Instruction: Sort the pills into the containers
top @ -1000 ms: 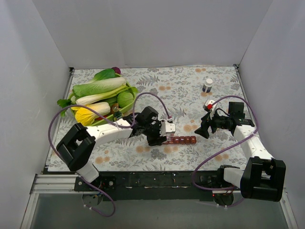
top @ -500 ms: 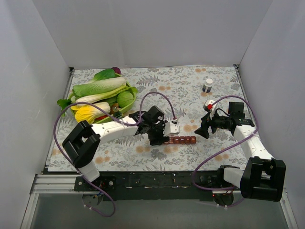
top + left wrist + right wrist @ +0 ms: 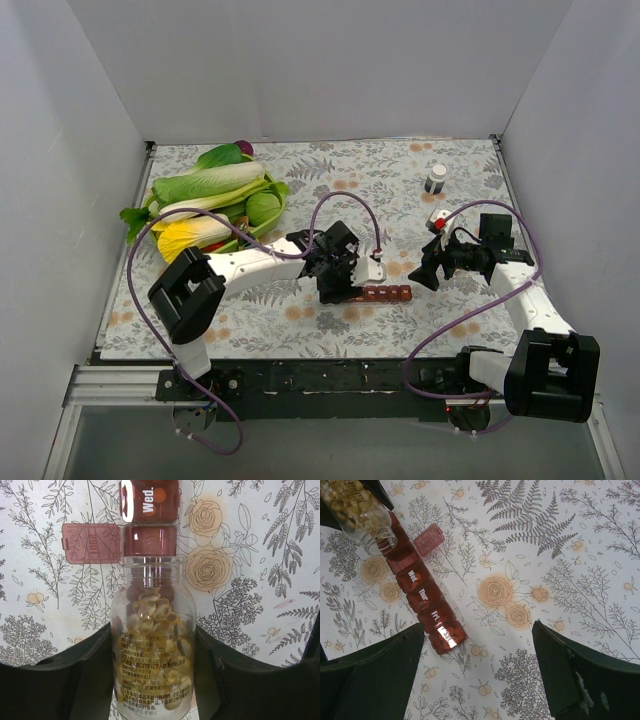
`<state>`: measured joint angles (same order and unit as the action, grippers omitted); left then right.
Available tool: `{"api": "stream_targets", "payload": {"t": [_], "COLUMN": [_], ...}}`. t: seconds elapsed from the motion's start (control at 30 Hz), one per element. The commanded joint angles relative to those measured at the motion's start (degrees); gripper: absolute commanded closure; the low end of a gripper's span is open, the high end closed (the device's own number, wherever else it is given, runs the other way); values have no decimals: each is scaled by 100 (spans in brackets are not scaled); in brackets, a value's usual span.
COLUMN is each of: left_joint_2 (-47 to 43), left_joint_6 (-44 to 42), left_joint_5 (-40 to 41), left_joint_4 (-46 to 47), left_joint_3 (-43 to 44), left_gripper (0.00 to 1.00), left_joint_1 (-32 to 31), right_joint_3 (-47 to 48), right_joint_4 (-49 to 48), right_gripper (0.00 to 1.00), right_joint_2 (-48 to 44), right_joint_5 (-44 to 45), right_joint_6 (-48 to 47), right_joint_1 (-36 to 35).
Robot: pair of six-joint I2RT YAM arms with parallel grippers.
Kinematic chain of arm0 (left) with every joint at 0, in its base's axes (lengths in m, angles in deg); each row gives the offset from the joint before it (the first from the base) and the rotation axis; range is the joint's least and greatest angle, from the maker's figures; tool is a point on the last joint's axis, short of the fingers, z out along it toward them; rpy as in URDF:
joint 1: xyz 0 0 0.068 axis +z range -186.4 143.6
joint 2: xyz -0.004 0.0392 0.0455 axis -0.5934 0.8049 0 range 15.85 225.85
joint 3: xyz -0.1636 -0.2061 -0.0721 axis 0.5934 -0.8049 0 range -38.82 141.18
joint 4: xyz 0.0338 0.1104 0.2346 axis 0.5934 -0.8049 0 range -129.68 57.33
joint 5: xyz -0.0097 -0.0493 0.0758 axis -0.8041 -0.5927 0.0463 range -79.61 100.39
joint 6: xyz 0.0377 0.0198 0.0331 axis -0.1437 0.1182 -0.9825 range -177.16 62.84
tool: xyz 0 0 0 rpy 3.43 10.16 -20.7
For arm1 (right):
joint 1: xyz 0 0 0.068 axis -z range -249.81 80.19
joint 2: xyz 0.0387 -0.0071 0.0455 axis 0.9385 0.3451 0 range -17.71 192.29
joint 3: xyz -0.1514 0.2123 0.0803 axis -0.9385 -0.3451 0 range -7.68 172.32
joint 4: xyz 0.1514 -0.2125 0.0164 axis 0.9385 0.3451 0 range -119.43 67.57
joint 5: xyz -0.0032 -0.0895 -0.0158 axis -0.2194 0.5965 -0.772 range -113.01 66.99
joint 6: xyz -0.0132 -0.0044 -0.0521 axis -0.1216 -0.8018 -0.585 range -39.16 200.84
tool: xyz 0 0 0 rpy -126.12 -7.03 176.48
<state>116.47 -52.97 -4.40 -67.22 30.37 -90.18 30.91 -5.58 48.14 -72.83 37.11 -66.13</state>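
My left gripper point(image 3: 152, 647) point(image 3: 340, 280) is shut on a clear, uncapped bottle point(image 3: 152, 645) point(image 3: 356, 511) full of yellow pills point(image 3: 150, 612). The bottle lies tilted, with its mouth over an open compartment point(image 3: 150, 541) of the containers point(image 3: 388, 294) point(image 3: 427, 605), a dark-red strip marked with weekdays. That compartment's lid point(image 3: 92, 541) is swung out to the side. The other compartments in view are closed. In the top view the strip's left end is hidden under the left gripper. To the right of the strip, my right gripper point(image 3: 426, 270) point(image 3: 479, 625) hangs open above the cloth, holding nothing.
A green basket point(image 3: 275, 200) of leafy vegetables stands at the back left. A small white-capped dark bottle point(image 3: 436, 179) stands at the back right. White walls close in three sides of the floral cloth.
My left arm has carried the bottle to the right, a little further along the strip. The right arm and both grippers' openings are unchanged.
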Motion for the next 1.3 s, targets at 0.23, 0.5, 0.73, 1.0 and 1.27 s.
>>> {"api": "stream_targets", "payload": {"t": [0.23,0.5,0.73,1.0,1.27], "left_joint_2": [212,309,379,494,564], "left_joint_6": [-58,-93,-111,-155,-199], "left_joint_5": [468,643,758,951,1162], "left_joint_4": [-562,-738,-835,-922,-1028], "left_joint_3": [604,789,877,982,1053], "left_gripper": [100,100,100,100,100], "left_joint_1": [-194,-238,-282,-361,-467], "right_joint_3": [237,237,237,237,237], "right_joint_4": [23,23,23,23,23], "right_gripper": [4,4,4,4,4], "right_joint_2": [-89,-89,-72,-72,-63], "right_joint_5": [-89,-89,-89,-89,-72], "right_joint_6": [-40,-40,-40,-40,-40], "right_joint_1": [27,27,27,27,27]}}
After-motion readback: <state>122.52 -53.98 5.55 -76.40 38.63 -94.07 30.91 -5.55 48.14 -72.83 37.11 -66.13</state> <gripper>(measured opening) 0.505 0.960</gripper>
